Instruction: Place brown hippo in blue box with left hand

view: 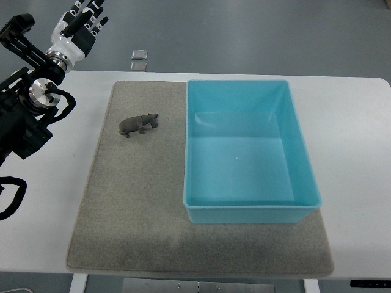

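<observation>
White table [360, 159] is filling most of the frame, grey floor showing beyond its far edge. Lying on it, a grey felt mat [122, 226], running from centre out toward 7 o'clock and 5 o'clock.

Blue box [305, 165] is sitting on the mat's right half, just right of centre, open side up, nothing inside it. Its left wall is running close alongside the bare part of the mat.

Left arm [24, 116] is coming in from the 9 o'clock edge and reaching up toward 11 o'clock; black links, cabling, a silver wrist joint. Left hand [82, 24] is hanging at 11 o'clock, past the table's far edge, over the floor, fingers extended and loose, grasping nothing. Right arm is not showing.

Brown hippo [138, 124] is standing on the mat at about 10 o'clock from centre, just left of the box's far-left corner, apart from the wall, head pointing toward the box. Well apart from the hand.

Small square plate [140, 54] on the floor at 11 o'clock, with another just below it at the table's edge; can't tell what they are.

Step in hand, as I judge it: approach not yet begun in earnest, the grasp undone. Next move is calling for the hand to swing toward 5 o'clock, lower over the hippo's back, close on its body, then lift clear of the box wall.
</observation>
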Action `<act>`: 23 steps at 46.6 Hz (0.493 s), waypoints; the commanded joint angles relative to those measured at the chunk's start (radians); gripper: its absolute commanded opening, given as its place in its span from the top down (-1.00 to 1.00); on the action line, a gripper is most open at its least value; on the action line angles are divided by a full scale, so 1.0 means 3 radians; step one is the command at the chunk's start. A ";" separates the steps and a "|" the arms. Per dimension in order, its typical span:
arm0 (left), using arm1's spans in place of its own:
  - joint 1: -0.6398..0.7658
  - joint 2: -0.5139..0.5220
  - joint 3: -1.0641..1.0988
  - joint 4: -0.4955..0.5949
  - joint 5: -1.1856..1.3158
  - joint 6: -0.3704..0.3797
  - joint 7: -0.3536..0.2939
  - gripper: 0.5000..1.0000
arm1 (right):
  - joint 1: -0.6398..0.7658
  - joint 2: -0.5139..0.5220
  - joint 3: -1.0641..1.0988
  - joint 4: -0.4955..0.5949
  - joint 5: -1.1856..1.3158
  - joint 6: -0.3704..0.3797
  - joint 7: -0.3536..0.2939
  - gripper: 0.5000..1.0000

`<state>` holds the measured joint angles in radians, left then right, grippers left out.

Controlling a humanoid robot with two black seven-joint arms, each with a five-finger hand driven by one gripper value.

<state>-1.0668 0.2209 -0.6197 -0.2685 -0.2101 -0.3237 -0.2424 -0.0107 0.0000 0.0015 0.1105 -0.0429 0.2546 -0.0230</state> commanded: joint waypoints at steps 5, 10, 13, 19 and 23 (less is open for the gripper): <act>0.0007 0.0000 0.0000 -0.0005 0.0015 0.0000 0.0000 -0.99 | 0.0000 0.0000 0.0000 0.0000 0.0000 0.0000 0.0000 -0.74; 0.0002 0.0000 0.0000 -0.0010 0.0015 0.0000 0.0000 -0.99 | 0.0000 0.0000 0.0000 -0.0005 0.0000 0.0000 0.0000 -0.74; 0.0002 0.0000 0.0000 -0.0010 0.0010 0.0000 0.0000 -0.99 | 0.0000 0.0000 0.0000 0.0000 0.0000 0.0000 0.0000 -0.74; -0.0003 0.0000 0.0000 -0.0020 0.0025 0.0000 0.0000 -0.99 | 0.0000 0.0000 0.0000 0.0000 0.0000 0.0000 0.0000 -0.74; 0.0017 0.0010 0.0005 -0.0031 0.0036 0.0000 0.0000 -0.99 | 0.0000 0.0000 0.0000 0.0000 0.0000 0.0000 0.0000 -0.74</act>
<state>-1.0673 0.2208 -0.6196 -0.2756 -0.2024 -0.3237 -0.2424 -0.0107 0.0000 0.0015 0.1104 -0.0430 0.2546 -0.0230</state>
